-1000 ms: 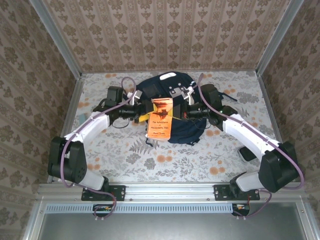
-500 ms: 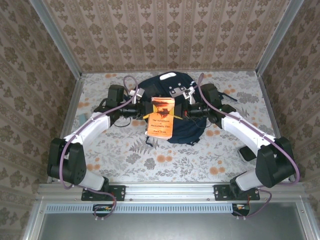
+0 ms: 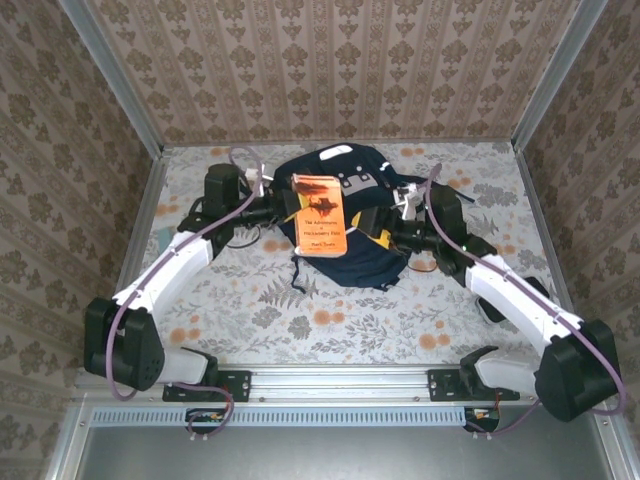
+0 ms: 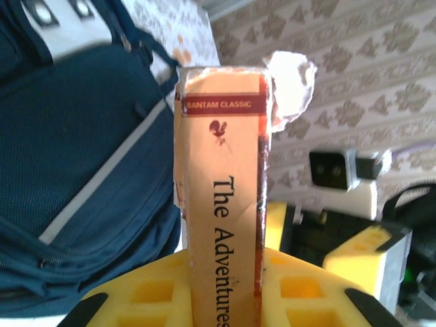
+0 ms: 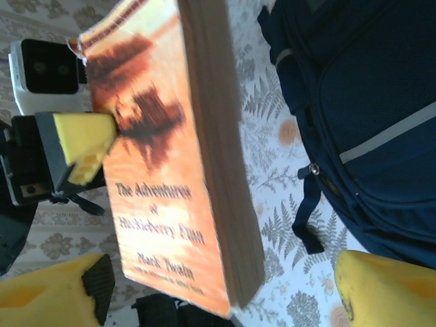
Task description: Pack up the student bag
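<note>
The student bag (image 3: 350,262) lies flat on the desk (image 3: 240,310), from the middle of the far edge toward the centre. An orange paperback book (image 3: 320,214) hangs over the bag's left part, cover up, with its spine toward my left arm. My left tool (image 4: 225,303) is clenched on that book at the spine, a yellow finger on each cover. My right tool (image 5: 221,272) is released, fingers spread wide and grasping nothing, just right of the book.
</note>
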Motion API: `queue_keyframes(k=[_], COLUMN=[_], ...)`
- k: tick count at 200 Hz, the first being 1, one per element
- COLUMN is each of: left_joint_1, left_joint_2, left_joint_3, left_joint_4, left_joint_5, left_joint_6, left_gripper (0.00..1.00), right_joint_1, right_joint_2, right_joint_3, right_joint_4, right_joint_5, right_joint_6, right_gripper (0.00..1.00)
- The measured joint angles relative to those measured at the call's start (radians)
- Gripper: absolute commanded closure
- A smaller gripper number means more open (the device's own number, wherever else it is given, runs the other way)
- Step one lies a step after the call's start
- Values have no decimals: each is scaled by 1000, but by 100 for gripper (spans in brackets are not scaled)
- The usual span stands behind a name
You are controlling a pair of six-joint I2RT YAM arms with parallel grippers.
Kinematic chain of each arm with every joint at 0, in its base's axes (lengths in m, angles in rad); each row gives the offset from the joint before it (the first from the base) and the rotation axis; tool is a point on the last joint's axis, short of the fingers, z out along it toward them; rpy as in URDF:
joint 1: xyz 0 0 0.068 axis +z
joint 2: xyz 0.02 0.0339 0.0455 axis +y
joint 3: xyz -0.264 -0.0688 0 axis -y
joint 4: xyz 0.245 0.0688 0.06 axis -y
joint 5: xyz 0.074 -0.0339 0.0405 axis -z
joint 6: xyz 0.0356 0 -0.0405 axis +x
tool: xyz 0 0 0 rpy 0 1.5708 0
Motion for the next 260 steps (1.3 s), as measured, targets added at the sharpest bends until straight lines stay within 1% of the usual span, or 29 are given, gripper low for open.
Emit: queue_keyframes(k=[34,78,102,139,166,176,189,204,228,260], left_joint_1=[-21,-69,-90,-124,-131,-131,-130,-131,-131,-131], left_joint_2=[-14,-14,-14,-14,-14,-14,-14,-14,-14,-14], left_joint_3=[0,0,0,0,-1,-2,-5,-10,-22,-34], left_joint_4=[93,192,245,292,310,317,327,338,344,344], left_joint_5=[-130,-263,-319,-359,-375,-381,-385,-386,-391,-403], left_joint_6=[-121,-261,-323,-386,-420,-430,-440,-450,-461,-470], left_gripper=[80,80,80,80,80,80,80,80,80,79], right_joint_1=[35,133,163,175,181,182,182,184,185,185], right_joint_2=[-27,-9,31,106,150,162,172,177,178,178], right_joint_3=[-117,-149,-150,-146,-121,-111,-106,-105,-105,-105], right_joint_4=[190,438,557,654,708,734,766,788,804,810], right_joint_5=[72,148,183,212,230,235,247,268,296,320], right_joint_6=[171,361,433,509,549,563,580,592,602,599], right_gripper=[1,0,0,1,1,4,13,21,30,50])
